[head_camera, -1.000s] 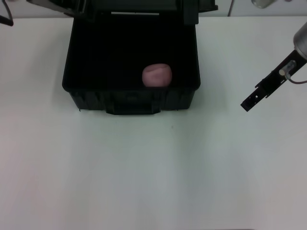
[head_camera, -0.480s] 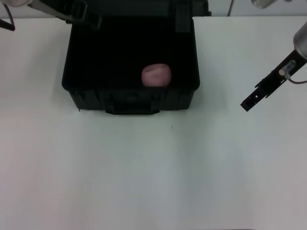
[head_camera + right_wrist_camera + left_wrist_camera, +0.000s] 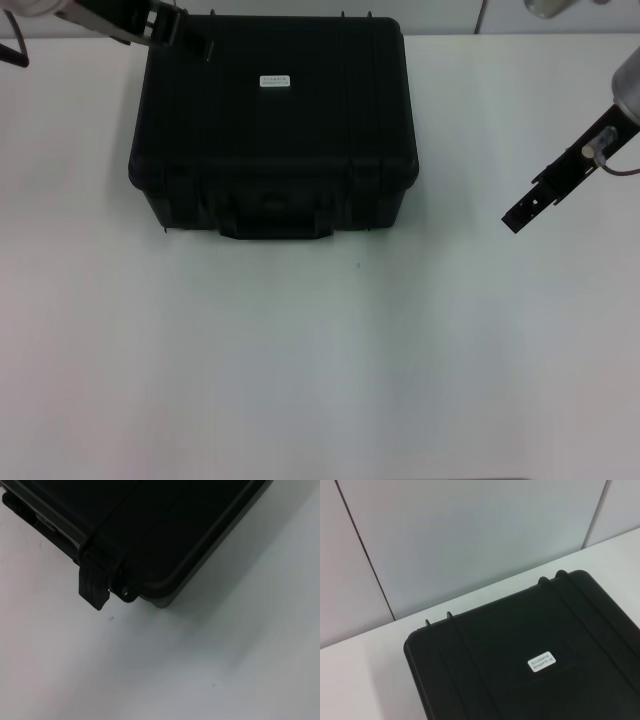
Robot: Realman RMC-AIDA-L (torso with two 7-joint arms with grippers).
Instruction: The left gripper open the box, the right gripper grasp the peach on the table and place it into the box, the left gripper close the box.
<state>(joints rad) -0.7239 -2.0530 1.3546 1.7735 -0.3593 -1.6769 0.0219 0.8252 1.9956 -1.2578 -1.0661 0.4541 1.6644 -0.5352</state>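
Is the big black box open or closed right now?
Closed. The box has its lid flat on top, white label facing up, and nothing inside shows. The left claw is at its back corner.

A plain white desk [image 3: 300, 380] meets a pale grey panelled wall [image 3: 470, 535] with dark vertical seams.
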